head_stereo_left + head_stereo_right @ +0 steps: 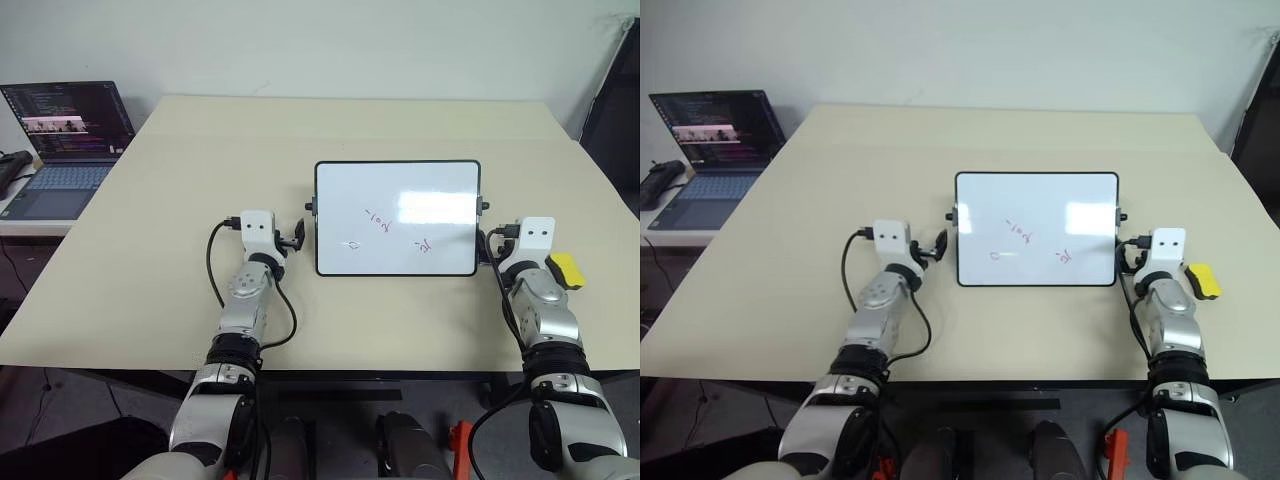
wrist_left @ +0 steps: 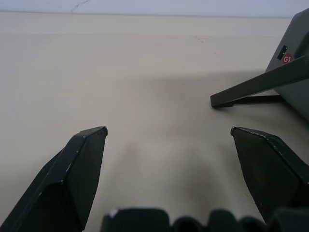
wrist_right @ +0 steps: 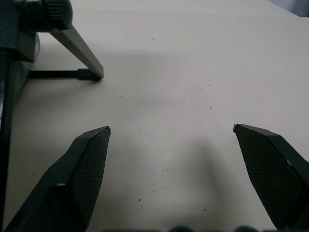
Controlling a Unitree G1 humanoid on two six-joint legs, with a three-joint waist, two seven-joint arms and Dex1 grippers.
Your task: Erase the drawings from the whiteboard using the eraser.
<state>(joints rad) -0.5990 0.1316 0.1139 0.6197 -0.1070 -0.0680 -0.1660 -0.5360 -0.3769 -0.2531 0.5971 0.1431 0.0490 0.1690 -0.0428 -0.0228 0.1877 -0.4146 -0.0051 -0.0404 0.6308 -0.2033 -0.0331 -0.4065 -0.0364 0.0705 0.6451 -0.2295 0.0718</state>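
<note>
The whiteboard [image 1: 397,216] stands tilted on its stand in the middle of the beige table [image 1: 150,260], black-framed with knobs on its short sides. The drawings [image 1: 378,221] are thin red-pink scribbles on its lower half. The eraser [image 1: 567,269], a small yellow block, lies on the table just right of my right wrist. My left gripper [image 2: 169,131] is open and empty, just left of the board's lower left corner. My right gripper [image 3: 172,129] is open and empty at the board's lower right corner, with the board's stand leg [image 3: 77,48] ahead of it.
An open laptop [image 1: 62,150] sits on a side surface at the far left. The board's other stand leg [image 2: 256,87] shows in the left wrist view. Bare tabletop stretches behind the board and to the left of my left arm.
</note>
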